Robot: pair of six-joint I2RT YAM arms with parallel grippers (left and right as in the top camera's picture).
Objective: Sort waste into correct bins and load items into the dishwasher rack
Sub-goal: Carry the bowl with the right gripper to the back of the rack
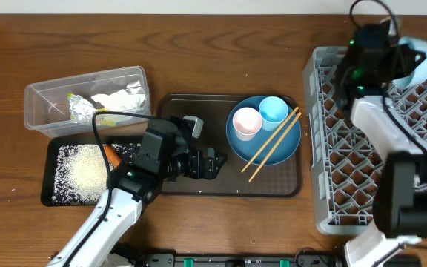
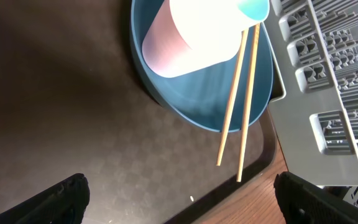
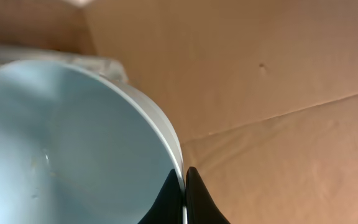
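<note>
Left gripper agape, right gripper — pinched

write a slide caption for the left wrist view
Open left gripper over dark brown serving tray, facing large round blue plate bearing small pink cup and wooden chopsticks.

Overhead. Clear tub, upper left: tissue, foil ball, yellow-green wrapper inside. Black tray just below it: rice, carrot. Brown serving tray, centre: blue plate carrying pink cup, light blue cup and chopsticks laid diagonally. Left gripper over the serving tray, beside the plate. Right gripper with the pale bowl over the far end of the grey rack.
</note>
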